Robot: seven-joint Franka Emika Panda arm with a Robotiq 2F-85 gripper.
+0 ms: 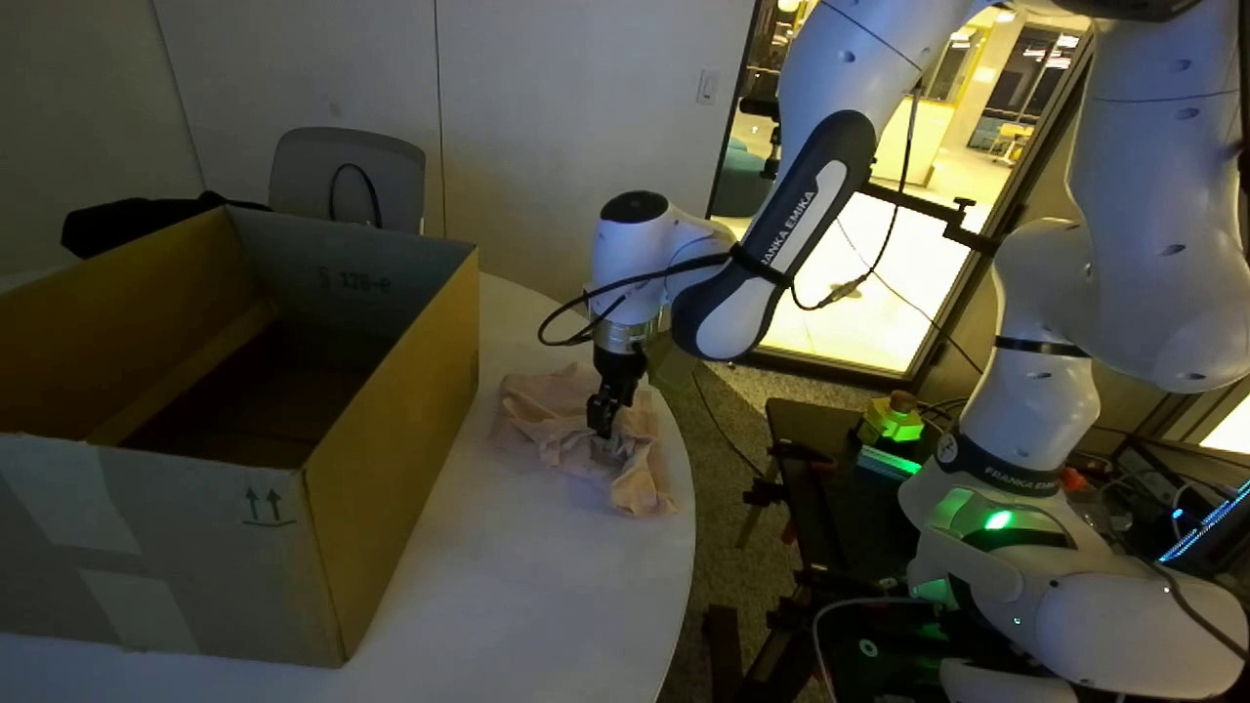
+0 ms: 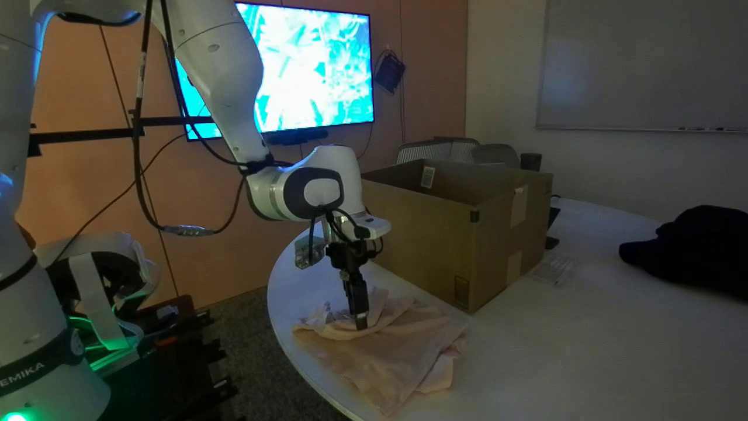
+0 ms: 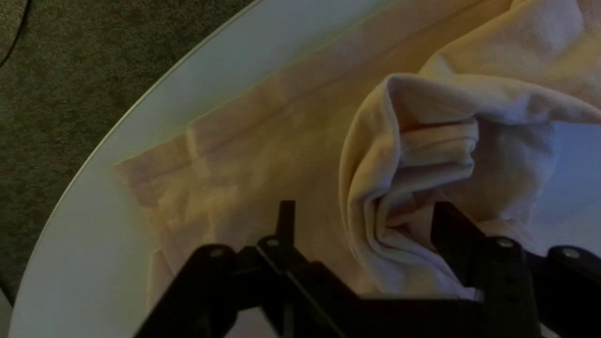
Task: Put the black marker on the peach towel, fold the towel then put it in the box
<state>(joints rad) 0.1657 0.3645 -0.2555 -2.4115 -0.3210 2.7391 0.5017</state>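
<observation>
Peach towel (image 2: 403,351): near the box (image 2: 418,237), probably light, super floppy; you want a deep pinch on the bunched fold (image 3: 366,188)
Fingers (image 3: 453,239): apart, fold between them

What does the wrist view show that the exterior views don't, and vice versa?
Wrist view only: the gap between the fingers of the open gripper, with the peach towel showing in it.
Both exterior views only: the box beside the towel, and the arm.
Shared: gripper, peach towel and table. I can't spot the black marker anywhere.
</observation>
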